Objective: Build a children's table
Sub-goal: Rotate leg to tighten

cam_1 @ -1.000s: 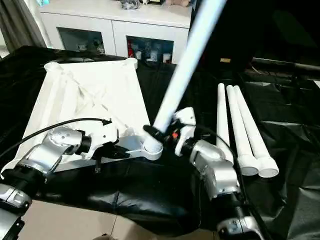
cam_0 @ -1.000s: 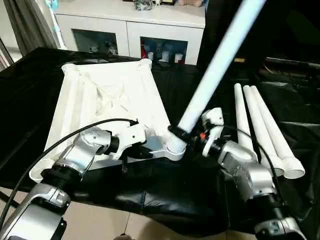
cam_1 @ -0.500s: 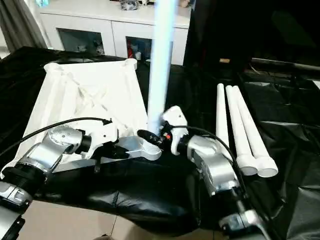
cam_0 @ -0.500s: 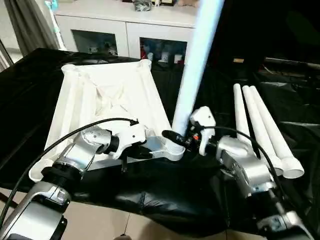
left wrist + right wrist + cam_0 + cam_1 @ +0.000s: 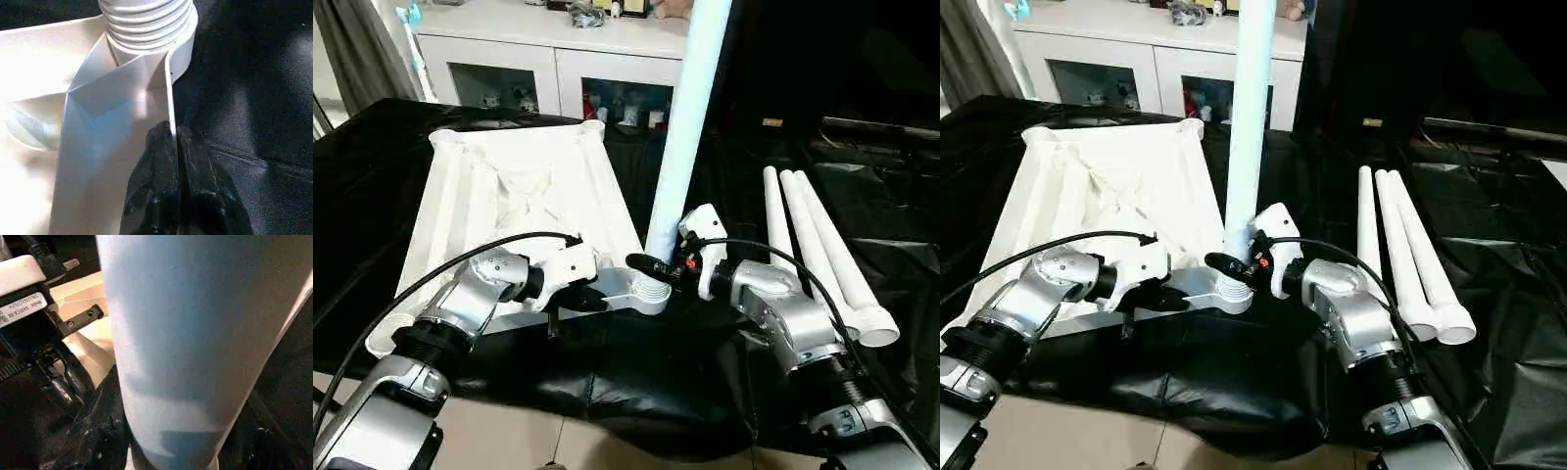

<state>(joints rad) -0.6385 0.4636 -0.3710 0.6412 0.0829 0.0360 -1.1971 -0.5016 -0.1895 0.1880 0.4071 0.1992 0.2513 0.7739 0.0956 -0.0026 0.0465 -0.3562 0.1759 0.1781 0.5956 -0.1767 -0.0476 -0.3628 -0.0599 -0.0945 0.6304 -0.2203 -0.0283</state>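
White plastic leg [image 5: 687, 117] stands in the tabletop [image 5: 524, 211] corner socket, frame centre; my right claw [image 5: 658, 269] grips its base, left claw [image 5: 173, 142] pinches the rim. Light, stiff, slippery: I'd hold low.

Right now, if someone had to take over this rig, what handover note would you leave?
Left gripper: jaws shut on the tabletop's near edge, beside the corner socket.
Right gripper: jaws shut on the leg, low down.
That leg stands nearly upright with its threaded end in the socket; how far it is seated is unclear.
Three legs lie side by side on the black cover to the right.
Left: finish this leg, then fit the other three.
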